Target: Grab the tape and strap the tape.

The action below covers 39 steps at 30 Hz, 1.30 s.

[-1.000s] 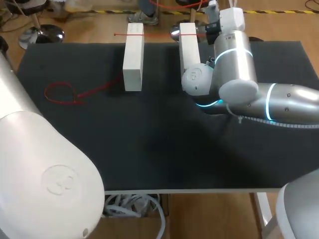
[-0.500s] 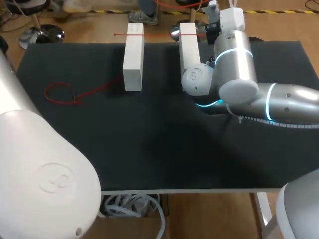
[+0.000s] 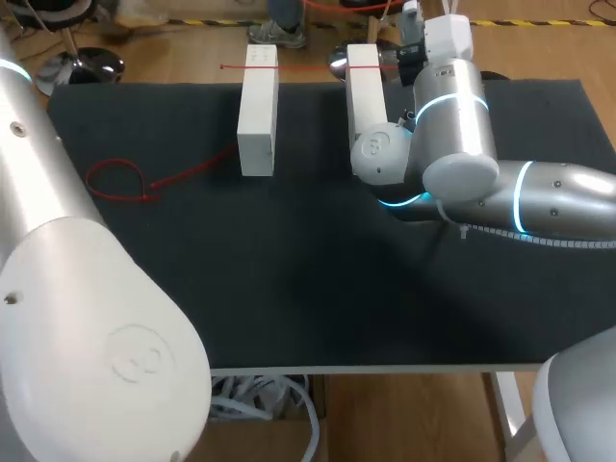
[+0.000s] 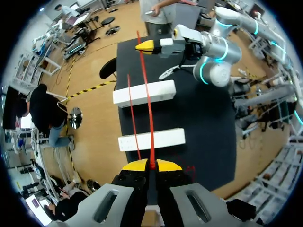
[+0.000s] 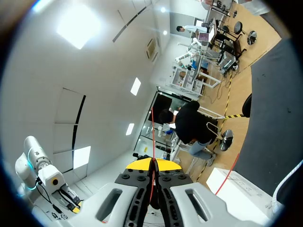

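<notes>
- L pincer [image 4: 151,165] clenched on red tape [image 4: 148,113] — tape crosses 2 white blocks [image 4: 163,91].
- R pincer [image 5: 152,165] clenched on tape too.
- Loose loop [image 3: 146,195] lies on worktop [image 3: 308,279].

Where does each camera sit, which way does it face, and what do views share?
Head view: above, behind, looking down on the black table; left arm, right arm show.
Left wrist view: along the left gripper, shut on the thin red tape, over two white rectangular blocks toward the right gripper.
Right wrist view: along the right gripper, facing off the table.
Shared: tape and a block in all.
</notes>
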{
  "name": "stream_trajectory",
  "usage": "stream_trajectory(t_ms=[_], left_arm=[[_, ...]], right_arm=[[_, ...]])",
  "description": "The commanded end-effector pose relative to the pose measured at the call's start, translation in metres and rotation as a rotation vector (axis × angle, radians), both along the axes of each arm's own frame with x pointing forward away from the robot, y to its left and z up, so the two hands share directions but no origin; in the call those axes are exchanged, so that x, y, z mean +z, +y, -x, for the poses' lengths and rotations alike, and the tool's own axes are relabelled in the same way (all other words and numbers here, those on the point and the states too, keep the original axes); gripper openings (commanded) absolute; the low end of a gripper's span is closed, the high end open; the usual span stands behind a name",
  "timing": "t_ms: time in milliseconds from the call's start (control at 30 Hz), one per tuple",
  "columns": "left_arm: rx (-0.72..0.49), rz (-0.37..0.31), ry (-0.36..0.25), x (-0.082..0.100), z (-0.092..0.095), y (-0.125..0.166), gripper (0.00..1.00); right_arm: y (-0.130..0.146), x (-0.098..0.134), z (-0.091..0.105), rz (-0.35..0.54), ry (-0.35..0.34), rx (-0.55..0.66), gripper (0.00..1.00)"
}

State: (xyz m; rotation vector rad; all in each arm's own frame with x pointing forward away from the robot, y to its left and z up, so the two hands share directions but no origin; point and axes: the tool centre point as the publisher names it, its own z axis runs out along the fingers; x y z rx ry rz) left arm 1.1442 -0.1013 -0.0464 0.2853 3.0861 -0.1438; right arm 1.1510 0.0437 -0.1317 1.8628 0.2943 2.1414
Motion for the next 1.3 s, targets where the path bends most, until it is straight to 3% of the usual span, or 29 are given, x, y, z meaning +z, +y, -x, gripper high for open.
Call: stream_trajectory(t_ms=[33, 233, 367, 1033, 1233, 1300], left_arm=[[0.005, -0.090, 0.107, -0.001, -0.009, -0.006, 0.00], [0.008, -0.068, 0.115, -0.007, -0.007, -0.004, 0.00], [-0.056, -0.033, 0.057, -0.005, -0.009, -0.011, 0.00], [-0.056, -0.033, 0.057, -0.005, -0.009, -0.011, 0.00], [-0.056, -0.033, 0.057, -0.005, -0.009, -0.011, 0.00], [-0.056, -0.033, 0.057, -0.005, -0.009, -0.011, 0.00]], right_arm=[[0.000, 0.002, 0.000, 0.001, 0.005, 0.001, 0.00], [0.000, 0.002, 0.000, 0.001, 0.005, 0.001, 0.00], [0.000, 0.002, 0.000, 0.001, 0.005, 0.001, 0.00], [0.000, 0.002, 0.000, 0.001, 0.005, 0.001, 0.00], [0.007, -0.001, 0.002, 0.454, 0.139, -0.067, 0.00], [0.012, 0.000, 0.003, 0.588, 0.138, -0.107, 0.00]])
